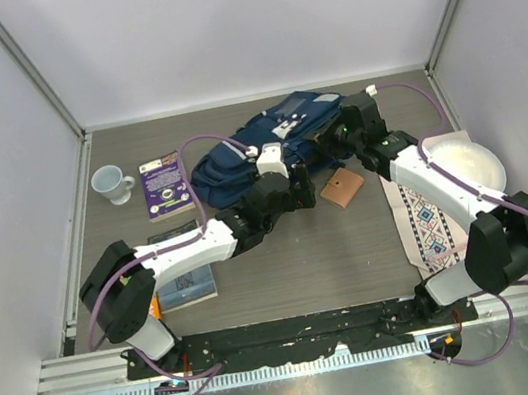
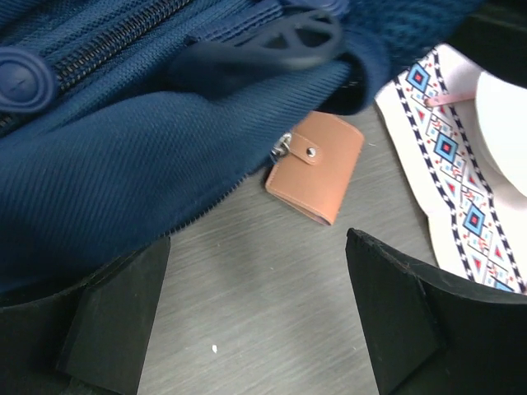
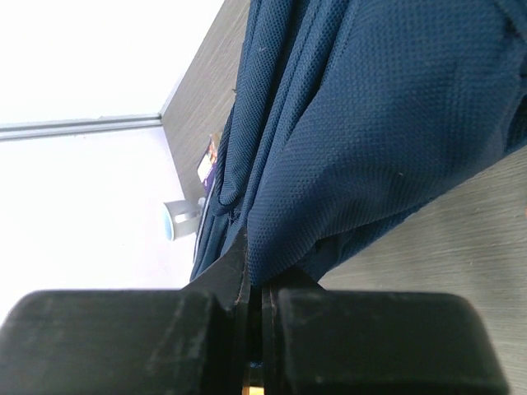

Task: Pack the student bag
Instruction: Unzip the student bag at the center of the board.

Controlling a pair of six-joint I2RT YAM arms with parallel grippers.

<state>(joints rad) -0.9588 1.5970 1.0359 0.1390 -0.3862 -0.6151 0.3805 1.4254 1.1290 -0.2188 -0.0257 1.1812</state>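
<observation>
**While right gripper [image 3: 255, 284] is pinching student bag [image 1: 266, 146], left gripper [image 2: 255, 271] is facing wallet [image 2: 317, 167]**

Clamped shut on a fold of navy fabric, the right arm is holding the bag at the table's [image 1: 287, 275] far middle. The left fingers, spread wide, are hovering nearer the tan wallet, which is lying straight ahead, aslant, just beside the bag's hem. The left wrist view is showing the bag's zip.

The student bag [image 1: 266, 146] lies at the back middle of the surface [image 1: 305, 261]. Left of it lies a book [image 1: 165, 185], and further left stands a mug [image 1: 112, 184]. A second book [image 1: 183, 272] lies in front of the first. A wallet [image 1: 342, 186] lies just before the bag's right part. Further right, a plate [image 1: 469, 161] sits on a cloth [image 1: 428, 221].
</observation>
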